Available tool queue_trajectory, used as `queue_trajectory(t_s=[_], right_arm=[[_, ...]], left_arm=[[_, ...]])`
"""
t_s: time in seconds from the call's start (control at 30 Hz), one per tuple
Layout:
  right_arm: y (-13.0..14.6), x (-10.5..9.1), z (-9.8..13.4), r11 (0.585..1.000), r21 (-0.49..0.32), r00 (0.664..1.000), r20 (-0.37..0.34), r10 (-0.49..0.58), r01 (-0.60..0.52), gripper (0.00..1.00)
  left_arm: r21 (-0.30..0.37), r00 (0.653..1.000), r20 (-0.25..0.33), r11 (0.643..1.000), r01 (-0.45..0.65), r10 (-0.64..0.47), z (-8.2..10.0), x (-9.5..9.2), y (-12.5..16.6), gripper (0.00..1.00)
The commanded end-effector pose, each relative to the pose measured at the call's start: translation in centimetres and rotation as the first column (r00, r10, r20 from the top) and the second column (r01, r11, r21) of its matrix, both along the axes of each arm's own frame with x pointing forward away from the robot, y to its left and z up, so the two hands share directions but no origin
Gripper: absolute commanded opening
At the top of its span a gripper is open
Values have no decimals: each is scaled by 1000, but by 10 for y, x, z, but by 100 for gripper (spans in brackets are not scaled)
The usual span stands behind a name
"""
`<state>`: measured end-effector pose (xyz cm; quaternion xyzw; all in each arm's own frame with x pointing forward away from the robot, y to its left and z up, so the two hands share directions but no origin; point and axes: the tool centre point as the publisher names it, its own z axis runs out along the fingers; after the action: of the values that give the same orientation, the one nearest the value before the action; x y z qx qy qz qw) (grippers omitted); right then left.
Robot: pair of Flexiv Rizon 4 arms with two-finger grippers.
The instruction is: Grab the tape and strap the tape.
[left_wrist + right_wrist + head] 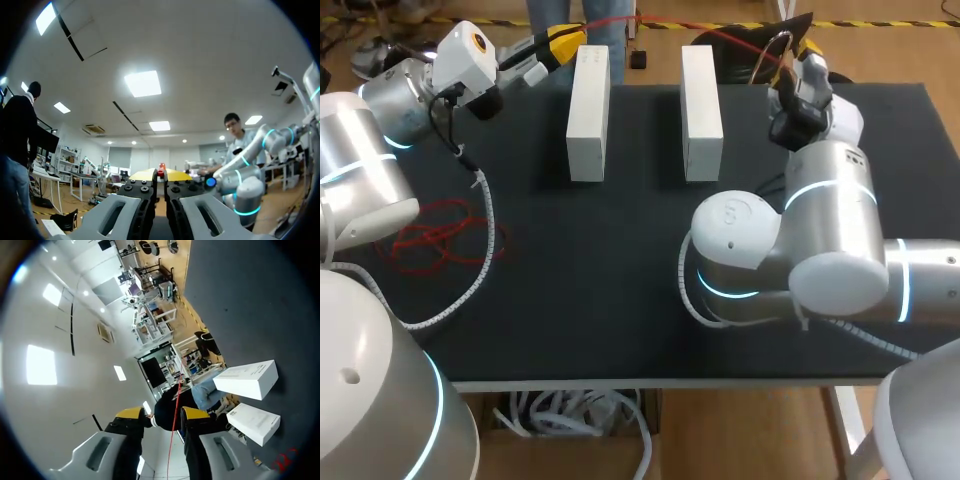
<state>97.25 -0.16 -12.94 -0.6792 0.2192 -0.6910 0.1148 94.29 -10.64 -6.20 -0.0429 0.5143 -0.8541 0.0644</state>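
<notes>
A red tangle of tape (430, 240) lies on the surface (620, 290) by my left arm. It looks thin, limp and light, and likely to snag. Past two boxes (588, 100), a strand hangs between the tools. The left tool (160, 174) is pinched narrow on it. The right tool (163, 414) stands apart, with the strand running through ungripped. A straight run seems the best hold.

The right pincer (162, 413) is hovering off the edge of the dark worktop (240, 305), its yellow-tipped fingers standing apart. A thin red tape (172, 432) is running lengthwise through the gap between them, touching neither finger as far as can be seen. Two white boxes (247, 380) (255, 422) are lying side by side on the worktop, close beside the pincer.
</notes>
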Motion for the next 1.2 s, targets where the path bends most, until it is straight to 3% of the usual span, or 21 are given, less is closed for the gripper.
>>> queue_trajectory(t_s=[0.03,0.07,0.33,0.7,1.2], right_arm=[[-1,-1,2,1000,-1,1000,-5,-1,1,4],[-1,-1,2,1000,-2,1000,-5,-1,1,0],[-2,-1,1,1000,-25,1000,-7,-2,2,0],[3,-4,2,981,-191,999,-9,31,-32,0],[3,-4,2,982,-188,1000,3,30,-29,0]], left_arm=[[-1,1000,0,1000,-3,3,0,-1,-1,0],[-1,1000,0,1000,-3,3,0,-1,-1,0],[-1,1000,0,1000,-3,3,0,-1,-1,0],[-1,1000,0,1000,-3,3,0,-1,-1,0],[-1,1000,0,1000,-3,3,0,-1,-1,0]])
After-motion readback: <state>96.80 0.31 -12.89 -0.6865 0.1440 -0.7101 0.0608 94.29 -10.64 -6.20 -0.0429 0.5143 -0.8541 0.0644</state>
